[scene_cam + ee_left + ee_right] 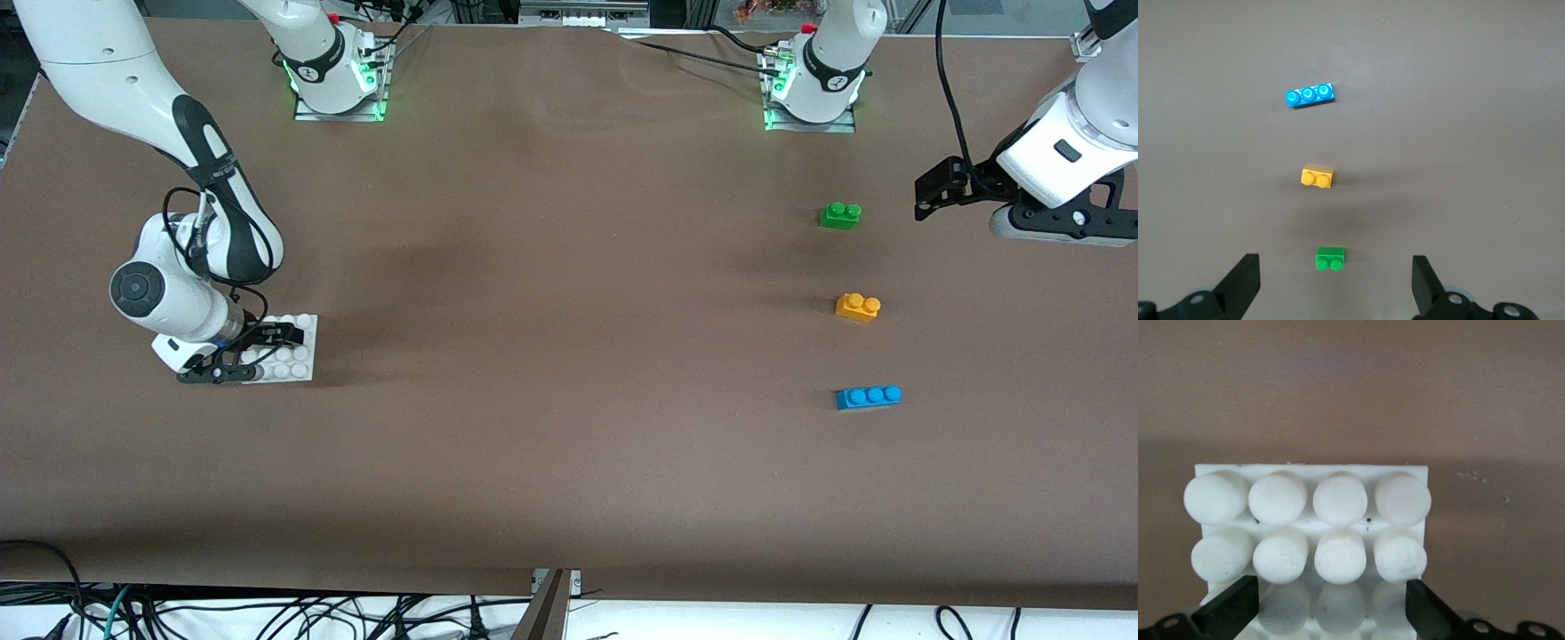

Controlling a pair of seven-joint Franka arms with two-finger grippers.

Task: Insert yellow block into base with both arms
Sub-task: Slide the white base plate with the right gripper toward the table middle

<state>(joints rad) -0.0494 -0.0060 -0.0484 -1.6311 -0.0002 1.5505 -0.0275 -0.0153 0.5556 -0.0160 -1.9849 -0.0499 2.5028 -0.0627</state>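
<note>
The yellow block (858, 307) lies on the brown table toward the left arm's end, and shows in the left wrist view (1317, 177). My left gripper (925, 197) hangs open and empty in the air over the table beside the green brick, apart from the block; its fingers (1245, 283) frame the green brick far below. The white studded base (298, 356) lies toward the right arm's end. My right gripper (258, 354) is down at the base, open, with a finger (1231, 613) at each side of the plate (1338, 500).
A green two-stud brick (839, 215) lies farther from the front camera than the yellow block, and a blue three-stud brick (868, 396) lies nearer; both show in the left wrist view (1330, 259) (1309, 95). The arm bases stand along the table's top edge.
</note>
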